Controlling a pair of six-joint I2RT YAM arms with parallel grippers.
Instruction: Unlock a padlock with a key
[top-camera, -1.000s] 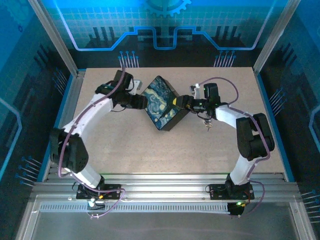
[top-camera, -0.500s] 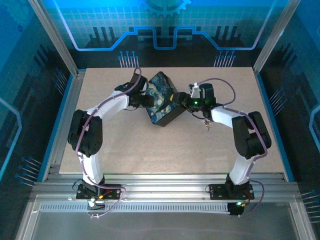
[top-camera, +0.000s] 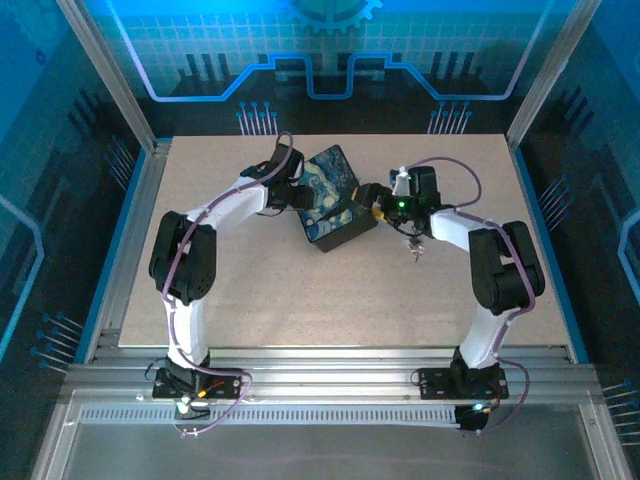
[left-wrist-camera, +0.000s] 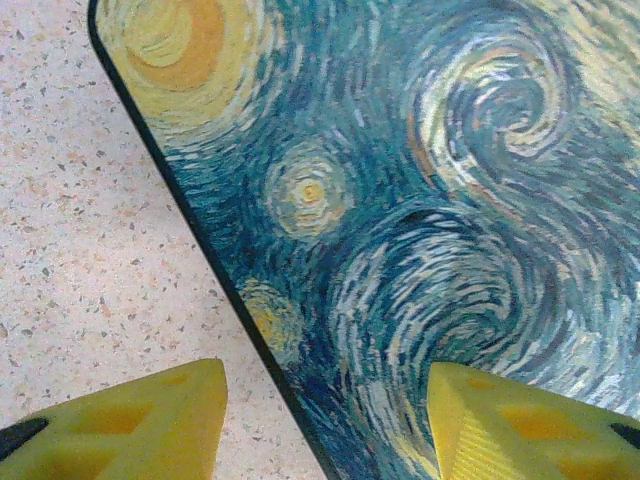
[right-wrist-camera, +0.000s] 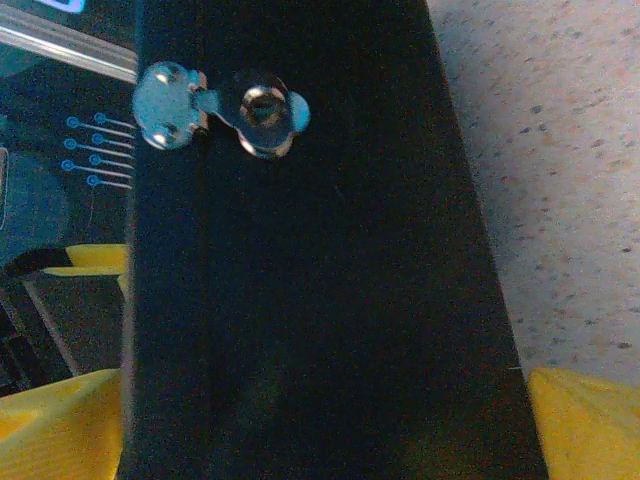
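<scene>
The table is carrying the starry-print box close to the middle of its far edge. The biggest risk is this box skidding or tipping.

The left gripper is standing half-spread astride the box's edge, one finger over the lid and one over bare table. I cannot tell whether it is actually pinching anything. If it is only pressing there, a nudge from the other side could be swinging the box round.

The right gripper is spreading wide on either side of the box's dark wall, below the silvery hasp, whose eye is showing empty. If those fingers are closing here, they are catching the box and not the lock.

The padlock is, I judge, the tiny pale speck lying on the table right of centre, just beside the right forearm. It is too small for me to tell whether the key is lying with it. A swing of that forearm could be sweeping it toward the right edge. A slightly off-centre pinch on something so small could be flicking it away.
</scene>
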